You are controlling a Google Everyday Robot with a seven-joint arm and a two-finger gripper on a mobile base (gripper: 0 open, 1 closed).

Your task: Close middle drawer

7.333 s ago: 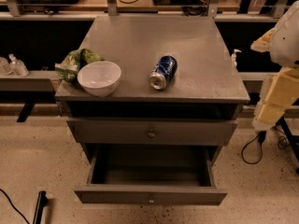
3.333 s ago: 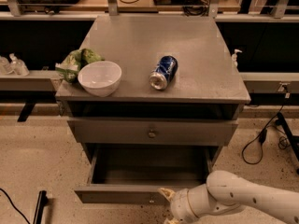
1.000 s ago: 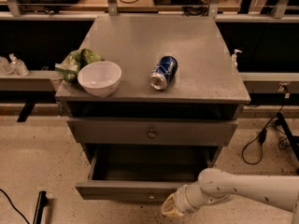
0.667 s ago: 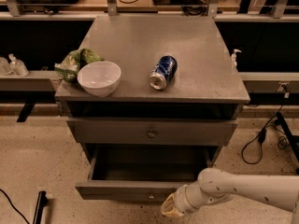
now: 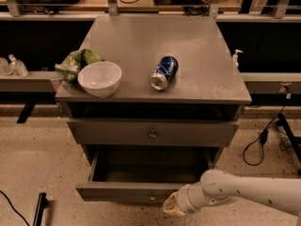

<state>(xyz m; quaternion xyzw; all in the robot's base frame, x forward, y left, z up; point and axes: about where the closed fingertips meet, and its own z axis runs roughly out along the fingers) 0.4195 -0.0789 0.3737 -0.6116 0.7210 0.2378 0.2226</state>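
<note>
**Gripper at the front of the open middle drawer**

The gripper [image 5: 173, 206], on a white arm [image 5: 244, 194] reaching in from the right, sits low at the front of the middle drawer [image 5: 117, 192], just right of its knob [image 5: 151, 198]. It is closed. The drawer stands pulled out beneath the closed upper drawer [image 5: 113, 133]. On the cabinet top [image 5: 197, 46] are a white bowl [image 5: 99, 77], a green bag [image 5: 75, 62] and a blue can [image 5: 163, 73].

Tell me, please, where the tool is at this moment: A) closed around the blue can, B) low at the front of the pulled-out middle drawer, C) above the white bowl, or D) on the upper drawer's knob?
B: the tool is down at the front panel of the open middle drawer, right of its centre, well below the cabinet's top.
</note>
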